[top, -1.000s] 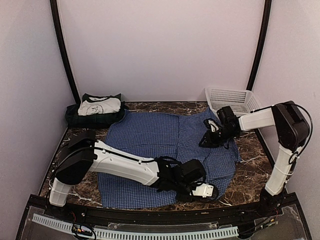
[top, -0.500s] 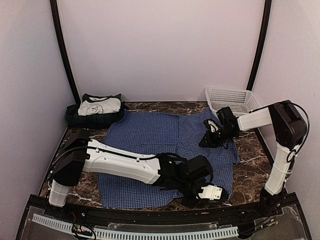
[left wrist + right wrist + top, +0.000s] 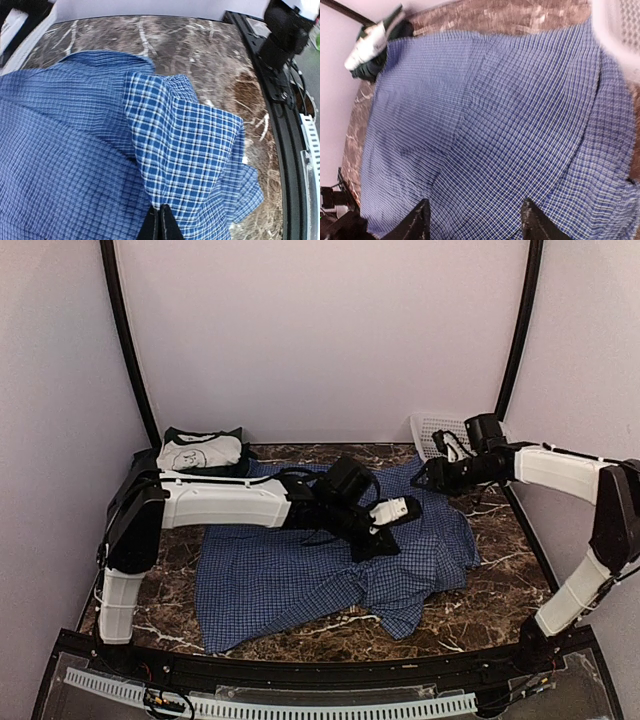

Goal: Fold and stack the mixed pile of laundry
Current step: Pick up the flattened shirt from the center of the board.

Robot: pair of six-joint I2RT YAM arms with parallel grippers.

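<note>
Across the marble tabletop [image 3: 520, 570], the blue-and-white check shirt [image 3: 270, 585] lay spread and rumpled. One corner reached just beside the white lattice basket [image 3: 445, 430], and the rest ran away from the basket toward the arms' bases. Well apart from the basket, past the shirt's opposite side, sat the folded stack [image 3: 200, 455], a white garment with dark green trim on top of a dark green one.

The left claw [image 3: 160, 225] was pinched fully shut on a raised fold of the shirt, well away from the basket, with only a narrow bite of cloth between its tips. The right claw [image 3: 475, 222] hung over the shirt close to the basket, its jaws apart and gripping nothing.

With nothing pinning the cloth, a pull by the left claw would probably have dragged the whole shirt rather than turned one flap, bunching it or pushing it toward the stack. So thin a bite could also have slipped, dropping the fold askew. A low sweep by the right claw might have caught the basket's rim.
</note>
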